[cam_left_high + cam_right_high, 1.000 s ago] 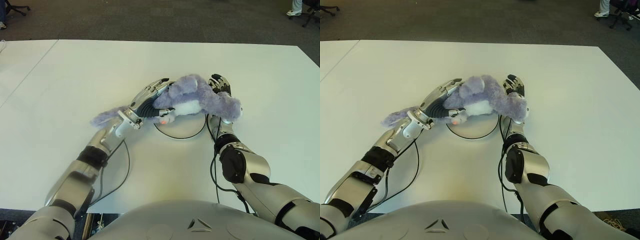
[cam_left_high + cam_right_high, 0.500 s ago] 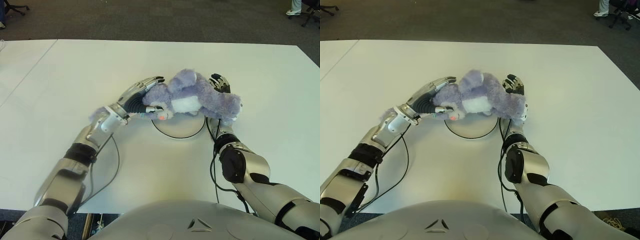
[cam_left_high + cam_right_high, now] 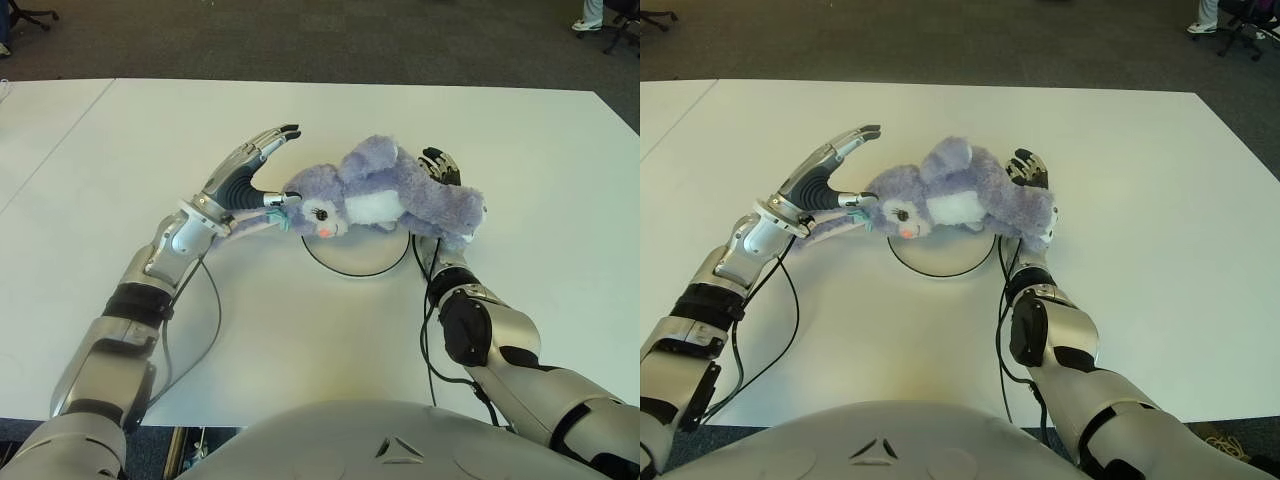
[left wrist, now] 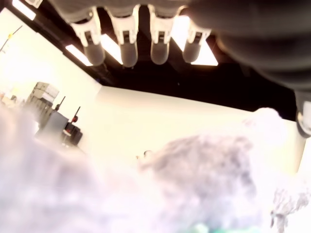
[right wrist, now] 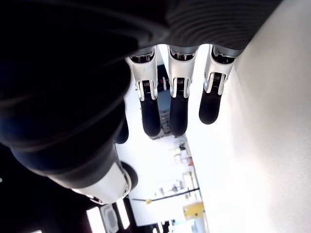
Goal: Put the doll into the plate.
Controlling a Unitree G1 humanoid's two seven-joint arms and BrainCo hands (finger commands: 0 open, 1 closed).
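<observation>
A purple plush doll (image 3: 385, 195) lies on its side across the far part of a white plate (image 3: 350, 272), its face (image 3: 318, 212) turned up and one long ear (image 3: 248, 224) stretched left onto the table. My left hand (image 3: 250, 165) is open just left of the head, fingers spread and raised, its thumb close by the ear. In the left wrist view the straight fingers (image 4: 124, 46) stand apart above the fuzzy doll (image 4: 204, 184). My right hand (image 3: 440, 165) shows behind the doll's rear end; its fingers (image 5: 177, 107) are straight and hold nothing.
The white table (image 3: 120, 150) spreads wide on all sides. Black cables (image 3: 215, 320) loop from both wrists over the near part of the table. Beyond the far edge is dark carpet with a chair base (image 3: 25, 15) and a person's feet (image 3: 592, 20).
My left hand has drawn away from the doll to the left, fingers lifting. The doll's head is still face up and its ear still trails left.
</observation>
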